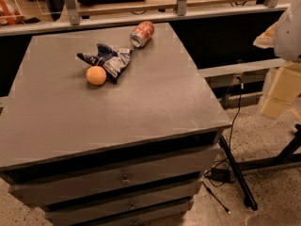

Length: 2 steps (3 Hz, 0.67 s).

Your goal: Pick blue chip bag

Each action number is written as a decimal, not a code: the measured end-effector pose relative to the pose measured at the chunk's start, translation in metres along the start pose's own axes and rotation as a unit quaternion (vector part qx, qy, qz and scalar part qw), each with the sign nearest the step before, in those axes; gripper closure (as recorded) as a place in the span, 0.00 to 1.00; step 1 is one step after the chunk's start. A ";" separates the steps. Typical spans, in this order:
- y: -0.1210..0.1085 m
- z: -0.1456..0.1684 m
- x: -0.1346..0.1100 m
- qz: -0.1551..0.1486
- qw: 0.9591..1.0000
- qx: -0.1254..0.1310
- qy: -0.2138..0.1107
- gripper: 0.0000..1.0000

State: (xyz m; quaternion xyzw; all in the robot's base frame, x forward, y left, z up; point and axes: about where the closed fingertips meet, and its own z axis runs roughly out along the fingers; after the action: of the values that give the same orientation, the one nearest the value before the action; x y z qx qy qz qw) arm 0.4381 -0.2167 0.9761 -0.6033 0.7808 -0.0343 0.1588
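My gripper [281,89] hangs right of the drawer cabinet [141,112], wide open. The blue chip bag [109,59] lies well apart at nine o'clock.

- Blue chip bag [107,59]: dark-blue foil with white/grey patches, crumpled, lying flat (contents not discernible) on the far part of the cabinet top [141,112].
- Gripper [281,91]: at the right edge, off the cabinet, well apart from the bag.

We see a grey bench [141,112] with three things lying in the upper middle of the frame: a crumpled blue chip bag [109,59], an orange ball [96,75] against its lower left, and a tipped red soda can [142,34] just above. The gripper [280,91] hangs at the right edge, off the bench.
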 end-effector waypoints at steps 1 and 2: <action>0.000 0.000 0.000 0.000 1.000 0.000 0.000 0.00; -0.010 -0.002 -0.011 0.004 0.999 0.008 -0.046 0.00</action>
State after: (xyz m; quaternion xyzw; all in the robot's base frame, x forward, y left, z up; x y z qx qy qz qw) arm 0.4495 -0.2096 0.9828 -0.6003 0.7744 -0.0117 0.1995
